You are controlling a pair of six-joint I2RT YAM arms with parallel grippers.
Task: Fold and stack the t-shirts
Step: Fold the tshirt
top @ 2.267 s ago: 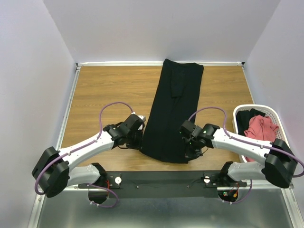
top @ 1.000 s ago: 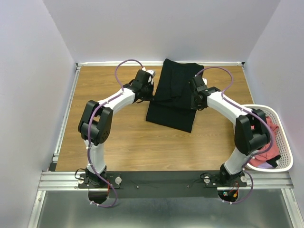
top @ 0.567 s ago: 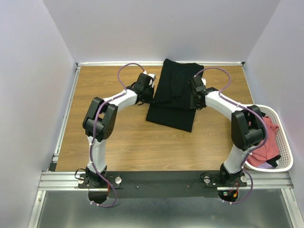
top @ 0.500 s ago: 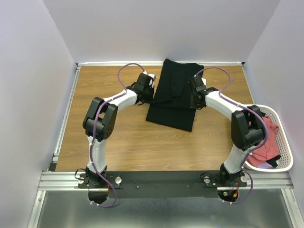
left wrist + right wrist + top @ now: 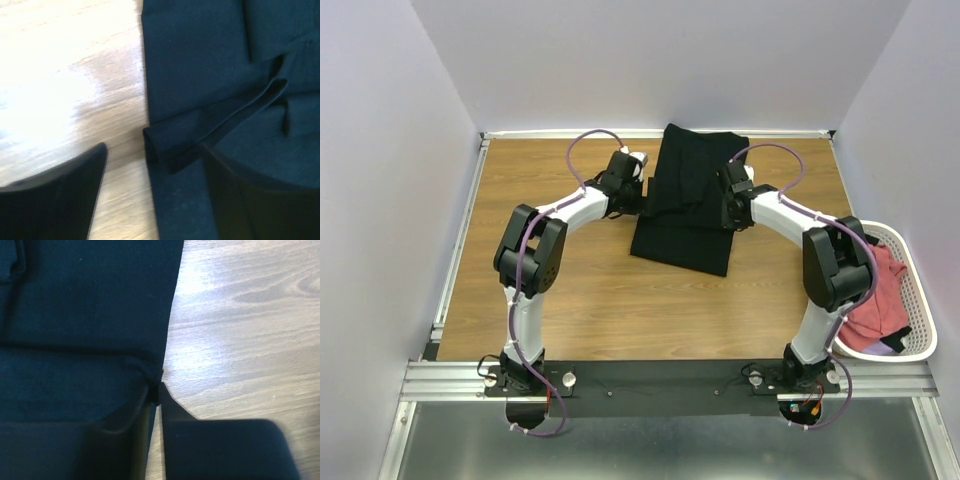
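The black t-shirt lies folded at the far middle of the desk, between your two arms. Your left hand is wide open, with a folded edge of the cloth between the fingers. Your right hand is almost closed at the shirt's right edge; I cannot tell if it grips. The salmon-red t-shirt lies in the white basket.

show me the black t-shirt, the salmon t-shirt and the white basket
black t-shirt [image 5: 685,215], top external view, middle of the folded cloth
salmon t-shirt [image 5: 882,300], top external view, bunched cloth inside the basket
white basket [image 5: 920,310], top external view, right mesh wall
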